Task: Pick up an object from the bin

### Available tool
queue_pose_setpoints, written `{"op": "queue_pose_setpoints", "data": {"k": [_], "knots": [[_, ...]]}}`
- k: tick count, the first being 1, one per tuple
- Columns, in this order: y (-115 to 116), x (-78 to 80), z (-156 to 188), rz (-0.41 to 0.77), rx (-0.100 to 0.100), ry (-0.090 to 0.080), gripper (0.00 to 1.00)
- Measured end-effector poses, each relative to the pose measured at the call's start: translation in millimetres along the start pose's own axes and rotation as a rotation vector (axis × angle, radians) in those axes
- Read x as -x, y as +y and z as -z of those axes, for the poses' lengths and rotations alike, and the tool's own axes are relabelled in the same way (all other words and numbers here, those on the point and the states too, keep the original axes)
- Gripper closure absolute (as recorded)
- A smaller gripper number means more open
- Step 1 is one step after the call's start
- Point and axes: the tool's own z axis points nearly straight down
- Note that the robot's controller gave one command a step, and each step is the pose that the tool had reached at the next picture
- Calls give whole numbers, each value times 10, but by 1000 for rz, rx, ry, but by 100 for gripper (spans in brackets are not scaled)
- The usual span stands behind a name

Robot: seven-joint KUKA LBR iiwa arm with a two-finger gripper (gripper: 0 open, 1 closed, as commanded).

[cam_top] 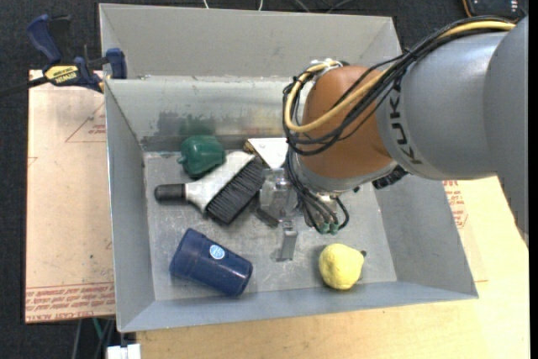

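Brush (220, 191) with black bristles, a white back and a black handle lay slantwise on the floor of the grey bin (126, 181), left of the middle, its handle pointing to the left wall. The gripper (286, 246) hung low just to the right of the bristle end, over a bare patch of floor between the brush and a yellow lemon (340, 266) near the front wall. How far open it stood could not be told, and nothing could be seen in its hold. The arm's orange cover (340, 130), wrapped in cables, hid the floor behind it. A green pepper (200, 155) sat behind the brush, and a blue cup (210, 263) lay on its side at the front left.
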Motion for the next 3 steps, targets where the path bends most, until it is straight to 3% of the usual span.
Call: {"op": "queue_pose_setpoints", "data": {"k": [1,2,3], "knots": [[0,0,0,0,0,0,0],[-57,322,-259,24,0,-2,0],[-93,739,-399,-25,2,-5,0]]}}
